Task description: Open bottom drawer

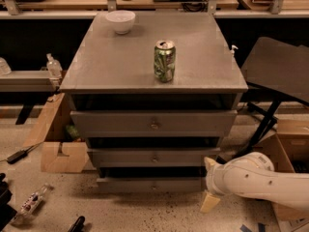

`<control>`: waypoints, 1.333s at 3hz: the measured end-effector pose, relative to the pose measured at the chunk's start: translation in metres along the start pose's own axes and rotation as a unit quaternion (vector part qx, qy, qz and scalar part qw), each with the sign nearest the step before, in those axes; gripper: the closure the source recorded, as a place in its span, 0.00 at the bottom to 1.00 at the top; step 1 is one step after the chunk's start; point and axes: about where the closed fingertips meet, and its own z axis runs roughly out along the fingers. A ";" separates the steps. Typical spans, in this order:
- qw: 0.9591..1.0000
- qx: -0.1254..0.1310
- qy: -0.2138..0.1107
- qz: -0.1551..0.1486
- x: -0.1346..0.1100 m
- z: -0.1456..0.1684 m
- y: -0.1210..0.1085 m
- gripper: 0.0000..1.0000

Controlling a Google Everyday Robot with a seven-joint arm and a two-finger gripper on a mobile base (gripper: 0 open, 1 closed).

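The grey cabinet [120,71] has three drawers, and the bottom drawer [125,184] is the lowest and shortest front, with a small round knob [154,182] at its centre. That front sits about flush under the middle drawer [120,157]. My gripper [210,190], on the end of a white arm [260,180], hangs low at the cabinet's lower right corner. It is just right of the bottom drawer's right end and well away from the knob.
A green can [164,61] and a white bowl [120,21] stand on the cabinet top. A dark chair [280,71] is on the right, with a cardboard box [285,139] beneath it. Another box [63,156], a bottle [31,202] and cables lie on the floor at left.
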 end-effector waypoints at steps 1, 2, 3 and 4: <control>0.999 0.000 0.016 -0.044 0.013 0.044 -0.003 0.00; 0.994 0.004 0.031 -0.101 0.022 0.076 -0.017 0.00; 0.990 0.007 0.036 -0.136 0.025 0.081 -0.019 0.00; 0.990 0.004 0.037 -0.137 0.026 0.084 -0.017 0.00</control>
